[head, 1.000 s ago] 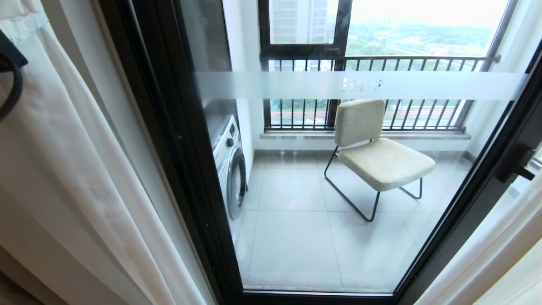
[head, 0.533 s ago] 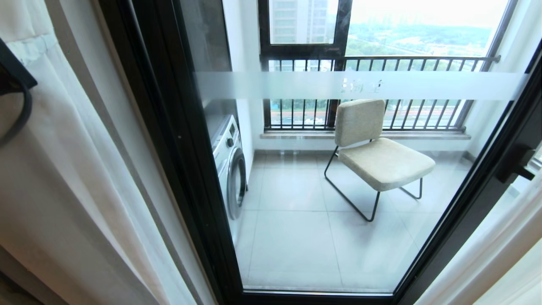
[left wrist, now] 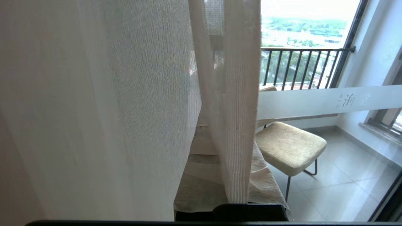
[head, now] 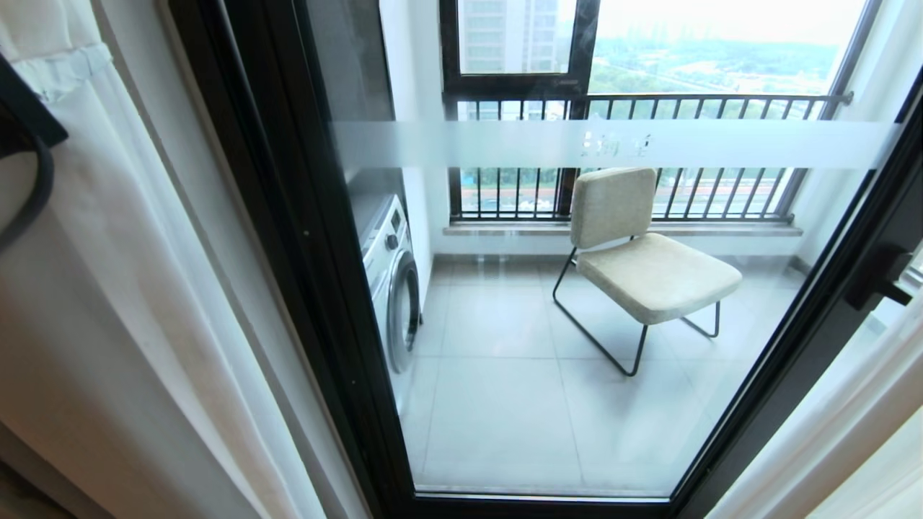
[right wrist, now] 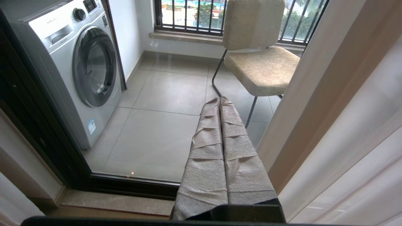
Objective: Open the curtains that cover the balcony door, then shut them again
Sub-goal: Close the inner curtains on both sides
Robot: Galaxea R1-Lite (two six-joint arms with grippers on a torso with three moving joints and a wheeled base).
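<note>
The balcony door [head: 303, 238] is clear glass in a thick black frame, with a frosted band [head: 505, 144] and a black handle [head: 876, 277]. The curtains hang at both sides: white sheer and cream cloth on the left [head: 122, 288], more on the right [head: 851, 432]. My left gripper [left wrist: 229, 125] is shut on a narrow fold of the sheer curtain [left wrist: 234, 163], which runs between its tape-wrapped fingers [left wrist: 194, 188]. Only a black part of the left arm [head: 29, 144] shows at the head view's left edge. My right gripper [right wrist: 219, 100] is shut with nothing in it, low before the glass, beside the right curtain [right wrist: 345, 125].
Behind the glass stand a white washing machine [head: 389, 274] on the left and a beige chair [head: 642, 267] on a black wire frame. A black barred railing [head: 649, 101] and windows close off the balcony's far side. The door's bottom rail [right wrist: 125, 185] shows to the left of the right gripper.
In the head view the left arm's black part and the sheer curtain's hemmed edge have shifted a little to the right. The door, the chair and the right arm have not moved.
</note>
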